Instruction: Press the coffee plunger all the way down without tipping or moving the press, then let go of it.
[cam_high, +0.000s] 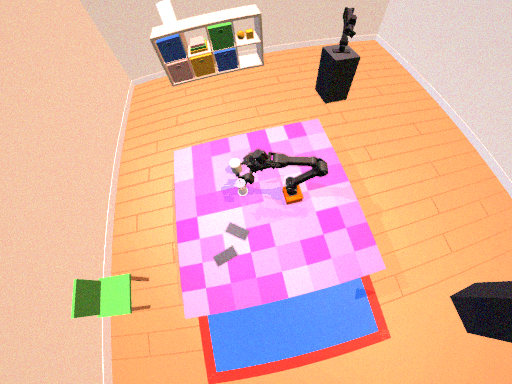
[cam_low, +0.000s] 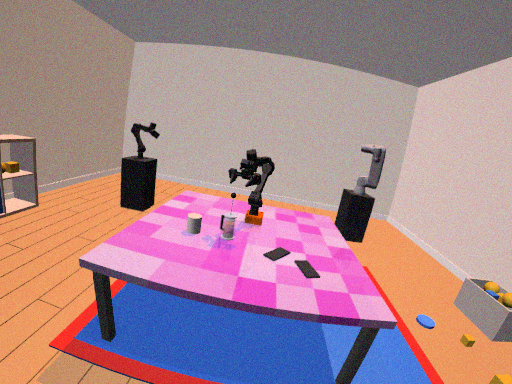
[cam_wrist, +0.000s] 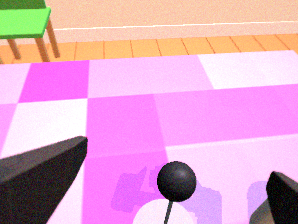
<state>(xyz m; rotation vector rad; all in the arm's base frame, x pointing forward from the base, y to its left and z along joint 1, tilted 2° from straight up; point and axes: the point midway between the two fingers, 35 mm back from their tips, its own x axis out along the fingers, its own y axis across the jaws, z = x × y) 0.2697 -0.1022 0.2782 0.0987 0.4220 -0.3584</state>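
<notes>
The coffee press (cam_high: 242, 189) (cam_low: 228, 228) stands upright on the table, a clear and white cylinder with a dark handle. Its thin plunger rod rises well above the lid (cam_wrist: 159, 215) and ends in a black ball knob (cam_low: 233, 195) (cam_wrist: 176, 181). My gripper (cam_high: 239, 170) (cam_low: 241, 181) (cam_wrist: 175, 161) is wide open and empty. It hangs above the press. In the wrist view the knob shows low in the frame, between the two fingers sideways. In the exterior view the fingers are higher than the knob. Whether they line up with it in depth is hard to tell.
A pale canister (cam_high: 235, 166) (cam_low: 194, 224) stands close beside the press. Two dark flat slabs, one (cam_high: 237, 231) (cam_low: 277, 254) nearer the press and another (cam_high: 225, 256) (cam_low: 307, 269) farther off, lie on the checkered table (cam_high: 310, 250) (cam_low: 175, 270). A green chair (cam_high: 115, 295) (cam_wrist: 22, 22) is beyond the table.
</notes>
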